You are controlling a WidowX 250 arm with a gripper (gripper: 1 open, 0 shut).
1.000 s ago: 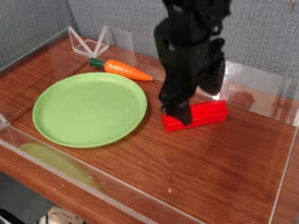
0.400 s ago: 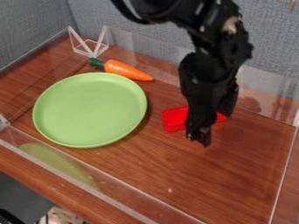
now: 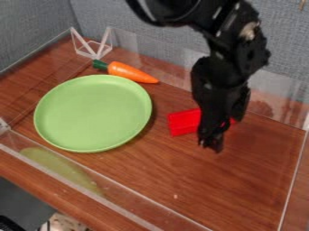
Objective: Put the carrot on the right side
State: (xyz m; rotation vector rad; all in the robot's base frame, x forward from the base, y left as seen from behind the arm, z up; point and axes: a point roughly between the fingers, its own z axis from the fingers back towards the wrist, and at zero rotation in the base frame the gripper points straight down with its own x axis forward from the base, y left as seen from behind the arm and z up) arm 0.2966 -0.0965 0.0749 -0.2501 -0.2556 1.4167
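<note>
The jaws stand spread wide and hold nothing. In the single camera view, the gripper [image 3: 215, 138] hangs at the right of centre, fingers pointing steeply down at the wood, its dark body covering most of the red block [image 3: 183, 122], of which only the left end shows. Whether a fingertip touches the block or the table [image 3: 182, 185] cannot be told from here.

Set against the picture of a second ago, the arm has swung to the right and dropped lower; then the block lay mostly visible at the gripper's foot, now it is largely hidden behind it. The block itself looks to sit in about the same spot.

The carrot [image 3: 128, 72] lies in the upper left of the frame, just beyond the upper rim of the green plate [image 3: 90, 113], green top pointing left, well apart from the gripper. It has not shifted between the pictures.

So the move has brought the hand down by the block, not the carrot; the carrot is ungrasped, and the task looks hardly begun.
</note>
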